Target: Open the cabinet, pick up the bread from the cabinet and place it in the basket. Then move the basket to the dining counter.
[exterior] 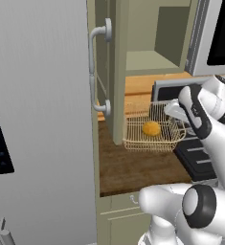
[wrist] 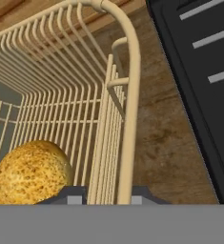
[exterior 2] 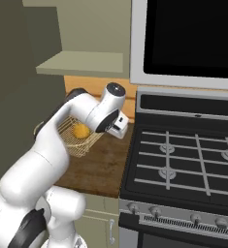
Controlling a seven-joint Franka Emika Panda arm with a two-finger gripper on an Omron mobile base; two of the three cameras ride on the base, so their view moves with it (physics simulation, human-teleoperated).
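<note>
Straddling the rim of the basket (wrist: 125,95) on the side nearest the stove (exterior 2: 183,160), the 2 fingers (wrist: 73,196) look clamped on the wall, 1 inside by the bread (wrist: 31,172) and 1 outside. Basket sits on the narrow brown worktop (exterior: 133,170) beside the open cabinet (exterior: 115,72), bread already in it. Wire mesh reads stiff and light, thick rim the best hold, but a 1-sided grip may tip it and roll the loose bun.
</note>
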